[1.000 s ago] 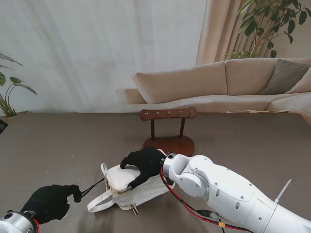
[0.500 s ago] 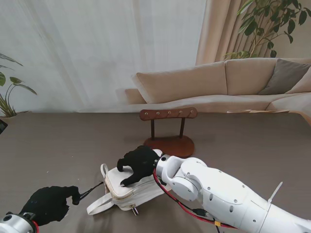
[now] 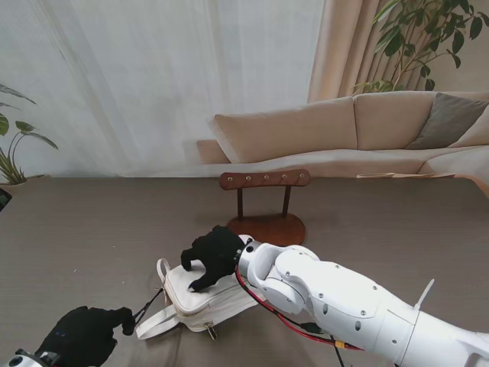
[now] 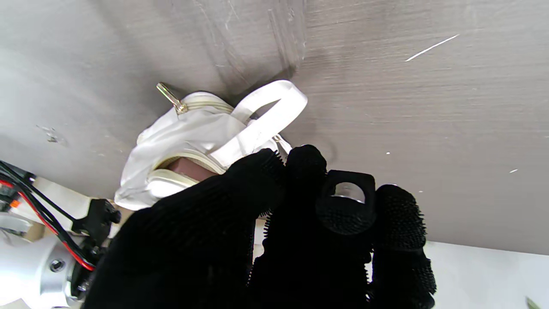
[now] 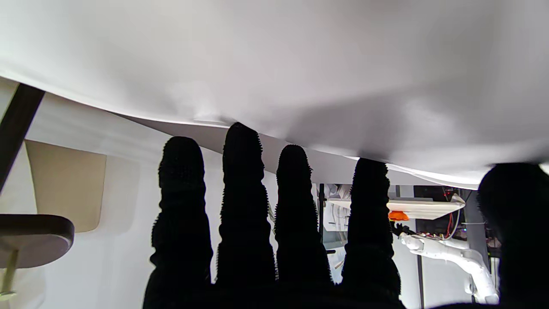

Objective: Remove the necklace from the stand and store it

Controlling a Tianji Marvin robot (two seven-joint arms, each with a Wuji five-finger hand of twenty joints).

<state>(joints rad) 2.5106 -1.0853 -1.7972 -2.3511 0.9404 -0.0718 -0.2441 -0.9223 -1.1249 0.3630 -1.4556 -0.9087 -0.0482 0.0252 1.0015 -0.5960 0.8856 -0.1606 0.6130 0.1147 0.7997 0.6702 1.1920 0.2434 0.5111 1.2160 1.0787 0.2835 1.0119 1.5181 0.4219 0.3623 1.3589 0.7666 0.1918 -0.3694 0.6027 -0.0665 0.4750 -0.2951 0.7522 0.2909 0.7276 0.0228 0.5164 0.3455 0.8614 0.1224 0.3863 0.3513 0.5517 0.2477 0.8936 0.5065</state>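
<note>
The dark wooden necklace stand [image 3: 265, 205] with its peg bar looks bare, so the removal seems done. Nearer to me than the stand lies a small white fabric zip pouch [image 3: 200, 297] on the grey-brown bench [image 3: 92, 229]. The right hand [image 3: 214, 256] arches over the pouch, thumb and bent fingers pressing on it, gripping nothing. The left hand [image 3: 85, 336] — nearer still — pinches what looks like a thin dark cord [image 3: 147, 303] running to the pouch's zip; whether that is the necklace I cannot tell. The necklace itself is unseen — probably inside; closing remains.
</note>
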